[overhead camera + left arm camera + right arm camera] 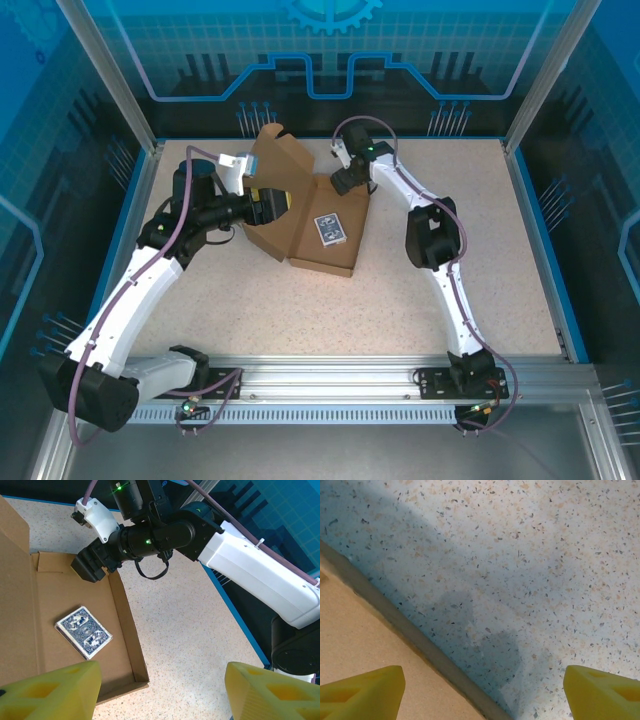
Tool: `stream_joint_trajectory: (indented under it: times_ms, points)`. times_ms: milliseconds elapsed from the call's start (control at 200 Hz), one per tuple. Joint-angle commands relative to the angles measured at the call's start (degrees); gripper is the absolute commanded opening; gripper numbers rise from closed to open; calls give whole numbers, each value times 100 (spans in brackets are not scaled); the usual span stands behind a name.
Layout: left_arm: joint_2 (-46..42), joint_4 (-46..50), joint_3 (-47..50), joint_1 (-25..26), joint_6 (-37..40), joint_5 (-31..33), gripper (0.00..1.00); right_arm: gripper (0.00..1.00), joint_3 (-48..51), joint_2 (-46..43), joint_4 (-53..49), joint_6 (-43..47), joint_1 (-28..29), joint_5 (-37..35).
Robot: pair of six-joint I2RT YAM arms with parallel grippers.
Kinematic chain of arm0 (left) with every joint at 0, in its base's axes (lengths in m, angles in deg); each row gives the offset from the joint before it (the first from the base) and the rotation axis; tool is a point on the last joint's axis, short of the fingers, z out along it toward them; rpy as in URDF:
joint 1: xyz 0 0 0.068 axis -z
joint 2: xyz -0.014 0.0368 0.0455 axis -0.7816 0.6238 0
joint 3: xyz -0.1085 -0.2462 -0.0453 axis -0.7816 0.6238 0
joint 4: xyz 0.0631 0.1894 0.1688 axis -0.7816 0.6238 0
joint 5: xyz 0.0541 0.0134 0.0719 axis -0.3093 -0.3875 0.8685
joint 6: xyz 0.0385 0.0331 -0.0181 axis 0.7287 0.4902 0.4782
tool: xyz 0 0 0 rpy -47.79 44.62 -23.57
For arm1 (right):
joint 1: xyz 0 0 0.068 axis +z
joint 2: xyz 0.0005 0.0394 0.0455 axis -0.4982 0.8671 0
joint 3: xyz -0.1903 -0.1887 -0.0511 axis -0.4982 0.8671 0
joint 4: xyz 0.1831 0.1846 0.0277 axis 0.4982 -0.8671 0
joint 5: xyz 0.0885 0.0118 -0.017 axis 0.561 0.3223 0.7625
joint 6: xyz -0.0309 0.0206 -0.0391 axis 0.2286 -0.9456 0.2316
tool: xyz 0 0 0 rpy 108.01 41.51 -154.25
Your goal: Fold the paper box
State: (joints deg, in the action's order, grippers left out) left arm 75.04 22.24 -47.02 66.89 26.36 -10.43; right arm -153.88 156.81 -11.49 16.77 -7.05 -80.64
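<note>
The paper box [300, 240] is brown cardboard, a shallow tray with its lid flap [272, 160] standing up at the back left. A blue-patterned card pack [330, 230] lies inside the tray. My left gripper [268, 206] is over the tray's left side, open, with its yellow fingers [50, 692] high above the table and nothing held. From the left wrist I see the tray floor [55, 595], the card pack [83, 631] and my right gripper [86, 569] at the far wall. My right gripper [347, 182] is open, low over the box edge [365, 645].
The speckled table [420, 290] stretches to the right of and in front of the box. Blue enclosure walls with metal posts [150, 150] ring the table. The right arm's white forearm [260, 575] is to the right of the tray.
</note>
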Motion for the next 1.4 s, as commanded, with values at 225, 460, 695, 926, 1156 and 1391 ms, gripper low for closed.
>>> stream_joint_trajectory:
  times_ms: [225,460,695,926,1156,1391]
  points:
    - [-109,-25,125,-36,37,-127,68,74,-491,333,-479,826,9,106]
    - [-92,-43,138,-36,28,-134,67,67,-421,170,-832,937,29,260]
    - [-87,-28,134,-35,-25,-68,68,59,356,-430,-917,763,63,411]
    - [-114,-12,144,-36,0,14,69,57,2120,-1592,-455,340,191,579]
    - [-90,-12,142,-32,26,-19,69,57,4096,-2751,141,-244,560,840]
    - [-98,1,134,-37,67,-3,69,55,5217,-3440,561,-829,934,1069]
